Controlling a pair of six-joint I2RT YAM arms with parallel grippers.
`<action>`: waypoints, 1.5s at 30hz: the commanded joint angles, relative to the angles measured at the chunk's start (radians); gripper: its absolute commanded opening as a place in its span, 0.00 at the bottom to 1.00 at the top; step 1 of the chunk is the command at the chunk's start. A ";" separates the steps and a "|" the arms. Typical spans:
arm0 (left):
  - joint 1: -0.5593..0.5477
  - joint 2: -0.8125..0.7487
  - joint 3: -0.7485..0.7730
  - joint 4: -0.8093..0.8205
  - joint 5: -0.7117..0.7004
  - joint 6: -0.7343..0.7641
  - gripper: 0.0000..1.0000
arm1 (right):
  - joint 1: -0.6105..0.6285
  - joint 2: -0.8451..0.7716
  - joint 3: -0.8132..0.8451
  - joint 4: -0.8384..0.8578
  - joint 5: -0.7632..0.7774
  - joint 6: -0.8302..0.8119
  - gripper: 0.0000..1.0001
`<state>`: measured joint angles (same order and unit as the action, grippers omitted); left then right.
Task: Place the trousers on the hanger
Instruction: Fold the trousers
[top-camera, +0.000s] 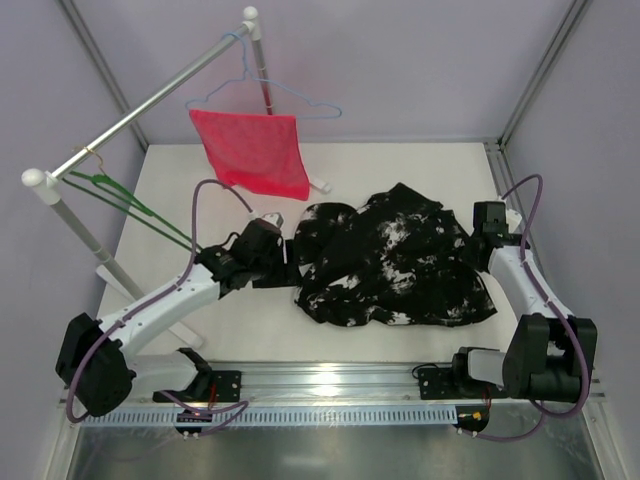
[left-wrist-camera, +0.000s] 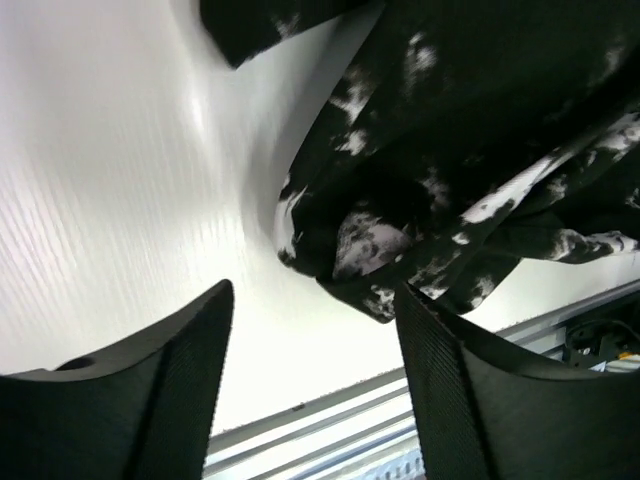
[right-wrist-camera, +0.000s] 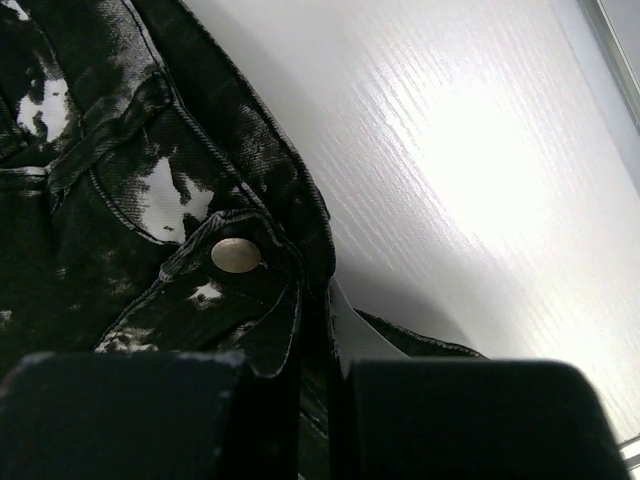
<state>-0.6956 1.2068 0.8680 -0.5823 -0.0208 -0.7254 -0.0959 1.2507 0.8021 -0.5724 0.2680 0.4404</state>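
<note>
Trousers (top-camera: 395, 262) heaped near red cloth (top-camera: 255, 150); right end effector (right-wrist-camera: 318, 365) pinches them; left end effector (left-wrist-camera: 315, 290) gapes empty.

Left pincer (left-wrist-camera: 312, 292) spread apart; right pincer (right-wrist-camera: 318, 345) clamped tight.

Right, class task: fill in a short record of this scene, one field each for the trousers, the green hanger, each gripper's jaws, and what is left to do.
trousers: crumpled in a heap on the table, not hung
hanger: green, hanging from the rail, bare
left gripper: jaws open, empty, beside the trousers' edge
right gripper: jaws shut on the trousers' fabric by the metal button
left to do: get the trousers onto the hanger
</note>
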 joint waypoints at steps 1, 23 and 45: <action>0.007 0.046 0.133 0.058 0.030 0.096 0.69 | -0.007 -0.037 0.026 -0.003 0.048 -0.002 0.04; -0.235 0.812 0.901 0.025 -0.008 0.422 0.72 | -0.007 -0.112 -0.115 0.131 -0.161 0.014 0.04; -0.183 0.452 0.497 0.103 -0.333 0.180 0.00 | -0.085 -0.036 -0.063 0.066 0.002 0.000 0.04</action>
<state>-0.9321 1.7916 1.3743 -0.4026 -0.2230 -0.4442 -0.1268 1.2079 0.6823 -0.4908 0.1650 0.4469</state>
